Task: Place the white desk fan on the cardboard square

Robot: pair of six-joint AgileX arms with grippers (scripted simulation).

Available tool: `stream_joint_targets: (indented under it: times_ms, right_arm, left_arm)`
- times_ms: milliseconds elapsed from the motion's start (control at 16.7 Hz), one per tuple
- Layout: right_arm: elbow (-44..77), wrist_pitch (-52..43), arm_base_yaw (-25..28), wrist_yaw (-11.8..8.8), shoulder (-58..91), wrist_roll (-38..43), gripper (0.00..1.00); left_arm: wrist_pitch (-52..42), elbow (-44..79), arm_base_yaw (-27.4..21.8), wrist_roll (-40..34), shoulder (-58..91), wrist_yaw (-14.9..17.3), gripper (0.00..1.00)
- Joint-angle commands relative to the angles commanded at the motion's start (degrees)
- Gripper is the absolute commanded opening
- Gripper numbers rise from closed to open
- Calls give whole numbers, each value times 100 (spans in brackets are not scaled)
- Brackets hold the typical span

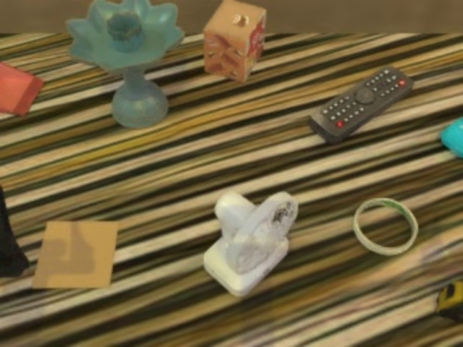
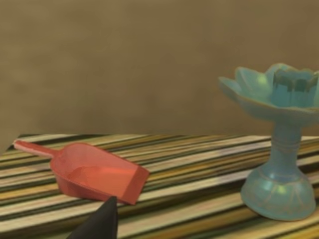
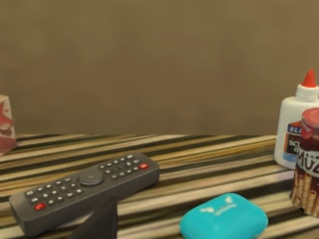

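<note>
The white desk fan [image 1: 248, 242] stands on the striped table near the middle of the top view, its round grille head tilted over its flat base. The tan cardboard square [image 1: 77, 254] lies flat at the near left, a good way left of the fan and bare. My left arm [image 1: 7, 242] shows as a dark shape at the left edge, just left of the cardboard; only a dark tip of my left gripper [image 2: 99, 221] shows in its wrist view. My right gripper [image 3: 99, 219] is parked off the right side, near the remote. Neither holds anything.
At the back stand a teal flower-shaped stand [image 1: 130, 61], a printed brown cube [image 1: 234, 40] and a red scoop [image 1: 16, 87]. A black remote [image 1: 362, 103], a pale ring [image 1: 385, 225], a teal case [image 3: 224, 219], a glue bottle [image 3: 296, 124] and a snack jar [image 3: 306, 162] are on the right.
</note>
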Motion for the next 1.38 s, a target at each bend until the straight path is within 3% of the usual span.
stream_joint_targets:
  times_ms: [240, 540, 1380]
  right_arm:
    - [0, 0, 0, 0, 0, 0, 100]
    - [0, 0, 0, 0, 0, 0, 100]
    - [0, 0, 0, 0, 0, 0, 100]
  left_arm:
    - [-163, 166, -92, 7, 175, 4, 100]
    - [-1404, 1562, -758, 14, 1665, 0, 100]
    - [-6838, 8982, -3839, -279, 9592, 9, 100]
